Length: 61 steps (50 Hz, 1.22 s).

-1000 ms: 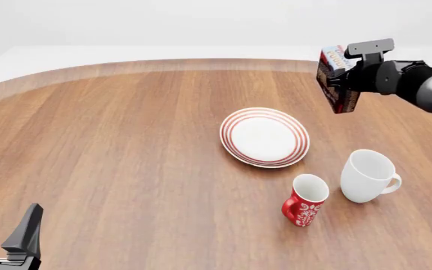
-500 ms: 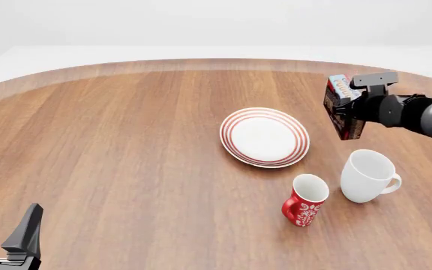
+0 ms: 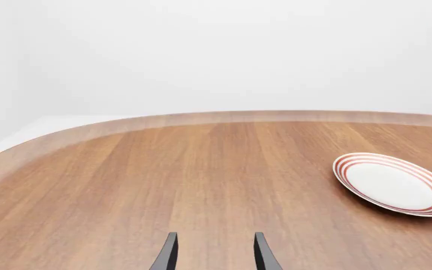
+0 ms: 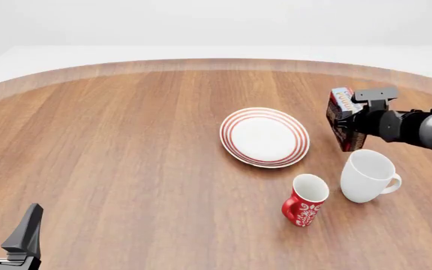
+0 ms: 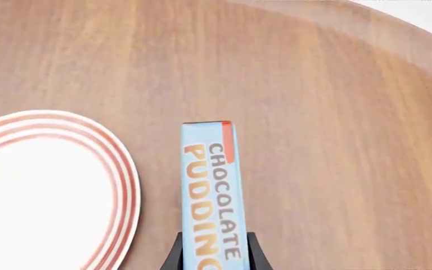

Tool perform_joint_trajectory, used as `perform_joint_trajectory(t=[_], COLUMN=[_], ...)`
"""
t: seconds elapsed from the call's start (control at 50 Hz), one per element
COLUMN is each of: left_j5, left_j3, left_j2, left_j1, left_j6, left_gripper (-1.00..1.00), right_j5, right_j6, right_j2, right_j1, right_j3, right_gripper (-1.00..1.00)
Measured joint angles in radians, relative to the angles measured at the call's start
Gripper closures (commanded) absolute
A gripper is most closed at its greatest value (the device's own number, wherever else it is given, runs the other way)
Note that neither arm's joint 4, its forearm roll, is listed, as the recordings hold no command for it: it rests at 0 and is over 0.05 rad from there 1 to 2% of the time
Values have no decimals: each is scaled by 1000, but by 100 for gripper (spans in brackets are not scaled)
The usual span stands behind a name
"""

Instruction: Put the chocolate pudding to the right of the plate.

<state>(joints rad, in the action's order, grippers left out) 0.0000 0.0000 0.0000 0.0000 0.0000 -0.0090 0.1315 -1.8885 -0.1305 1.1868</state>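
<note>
The right claw is pinching the pudding box, its two dark fingers pressed against the broad faces of the carton near its back end. The box sits to the right of the plate and looks close to the surface, though I cannot tell whether its lower edge is touching the wood. In the right wrist view the carton lies just beside the plate's red-ringed rim, apart from it.

The main hazard is the white mug, which stands just in front of the box in the front view; a drop that slides toward the arm's side could knock it. Letting go while the box is tall and on edge could tip it onto the plate rim. A grip this near one end may also let the carton swing as the fingers part.

The red mug is farther off. The left claw rests spread apart and empty, well away.
</note>
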Motion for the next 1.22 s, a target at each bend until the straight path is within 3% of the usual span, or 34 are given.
perform_joint_trajectory(t=[0.06, 0.08, 0.42, 0.62, 0.8, 0.94, 1.06, 1.22], left_j5=[0, 0, 0, 0, 0, 0, 0, 0], left_j3=[0, 0, 0, 0, 0, 0, 0, 0], left_j2=[0, 0, 0, 0, 0, 0, 0, 0], left_j1=[0, 0, 0, 0, 0, 0, 0, 0], left_j6=[0, 0, 0, 0, 0, 0, 0, 0], left_gripper=[-100, -100, -100, -100, -100, -100, -100, -100], right_j5=[-2, -4, 9, 92, 226, 275, 319, 304], right_j6=[0, 0, -33, -13, 72, 177, 223, 191], right_j2=[-5, -7, 37, 245, 565, 956, 1314, 1631], right_j1=[-1, 0, 14, 52, 131, 130, 5, -137], right_j3=[5, 6, 34, 61, 134, 166, 226, 259], right_gripper=[100, -100, -100, -100, -100, -100, -100, -100])
